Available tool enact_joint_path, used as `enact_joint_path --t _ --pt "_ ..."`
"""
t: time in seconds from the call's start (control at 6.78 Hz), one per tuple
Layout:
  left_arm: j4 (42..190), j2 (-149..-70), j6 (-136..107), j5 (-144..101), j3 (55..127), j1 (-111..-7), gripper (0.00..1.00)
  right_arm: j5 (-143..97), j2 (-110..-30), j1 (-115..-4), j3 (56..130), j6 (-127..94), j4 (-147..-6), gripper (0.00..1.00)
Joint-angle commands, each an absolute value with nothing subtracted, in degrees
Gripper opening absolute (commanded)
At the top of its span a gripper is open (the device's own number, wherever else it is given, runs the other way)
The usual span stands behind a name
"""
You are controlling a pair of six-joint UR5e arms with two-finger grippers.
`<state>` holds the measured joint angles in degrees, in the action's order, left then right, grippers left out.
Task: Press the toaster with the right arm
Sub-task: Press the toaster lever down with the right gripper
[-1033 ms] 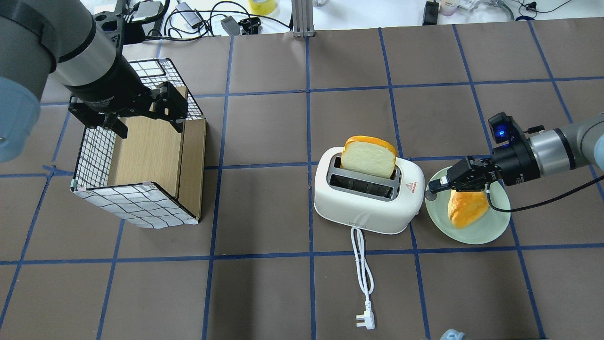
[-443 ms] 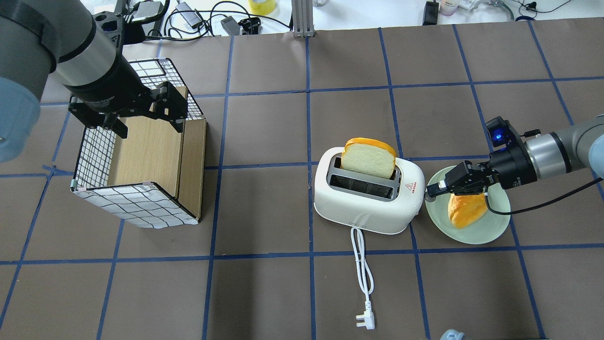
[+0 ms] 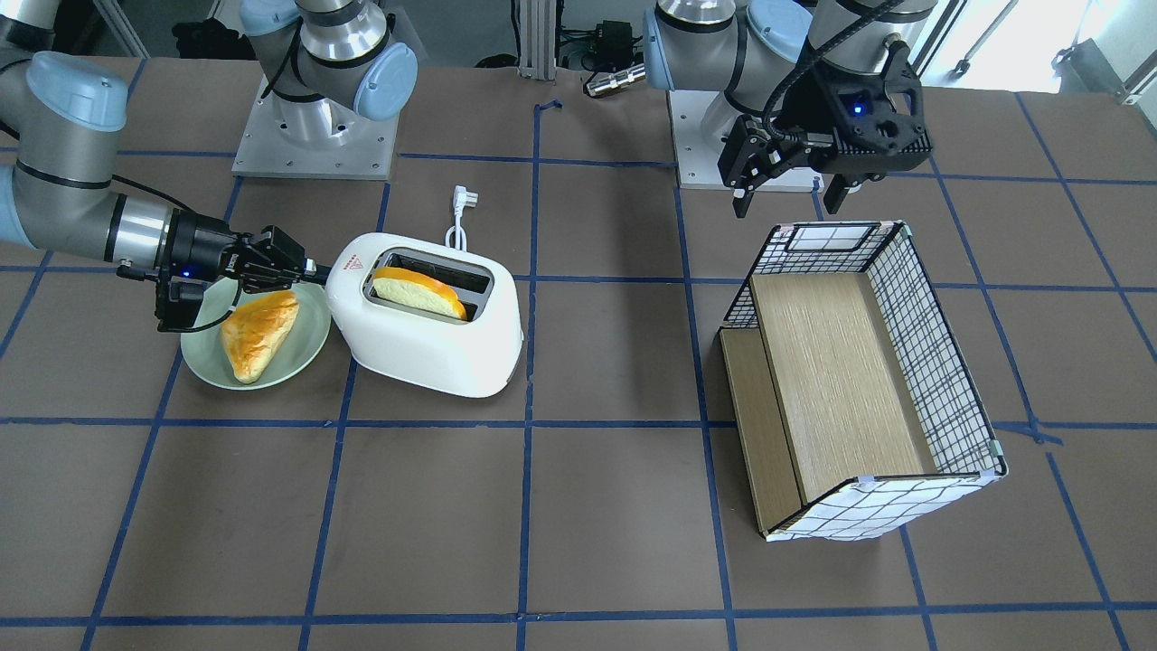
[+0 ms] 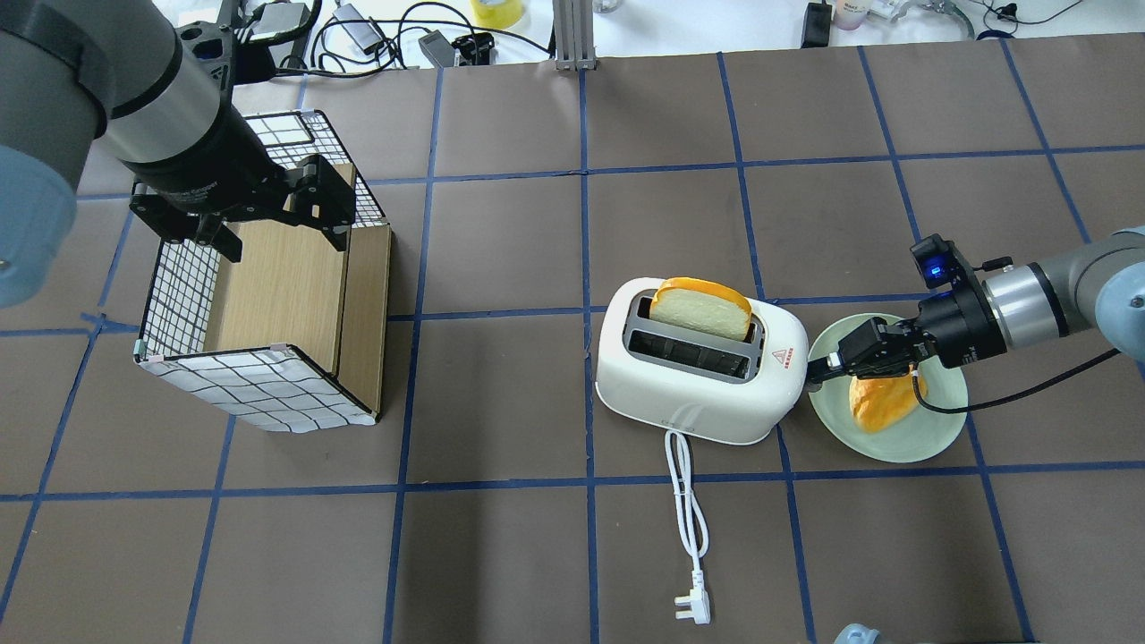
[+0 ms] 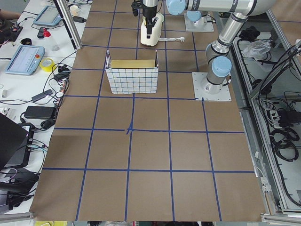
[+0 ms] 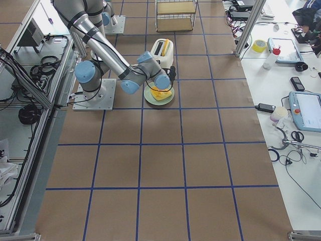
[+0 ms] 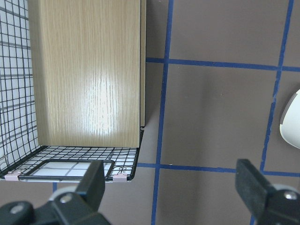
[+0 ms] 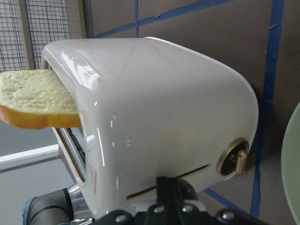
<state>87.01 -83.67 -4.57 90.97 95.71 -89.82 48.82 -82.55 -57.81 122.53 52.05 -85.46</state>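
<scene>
The white two-slot toaster stands mid-table, with a bread slice sunk partway into its far slot. My right gripper is shut and its closed fingertips touch the toaster's right end, low down. In the right wrist view the fingertips rest at the lever slot on the toaster's end, beside a brass knob. In the front view the right gripper meets the toaster. My left gripper is open and empty above the wire basket.
A green plate with a bread piece lies under my right wrist. The toaster's white cord ends in a plug toward the near edge. A wire basket with wooden panels stands at the left.
My right gripper has moved down and slightly left against the toaster's end. The bread slice has sunk lower into the slot. The left arm has not moved.
</scene>
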Motion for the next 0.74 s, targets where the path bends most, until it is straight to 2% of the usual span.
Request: enact_joint_path --t 0.0,0.3,0.59 --pt "87.01 -83.67 -4.57 90.97 95.71 -89.82 1.0 49.04 -82.18 -57.75 123.4 52.03 -87.09 0.0" --pt "87.01 -83.67 -4.57 91.05 95.71 -89.82 1.0 49.13 -82.18 -57.83 123.31 51.25 -87.01 0.0" --pt "87.01 -83.67 -4.57 91.05 95.71 -89.82 1.0 51.22 -84.19 -57.92 121.13 38.57 -87.01 0.0"
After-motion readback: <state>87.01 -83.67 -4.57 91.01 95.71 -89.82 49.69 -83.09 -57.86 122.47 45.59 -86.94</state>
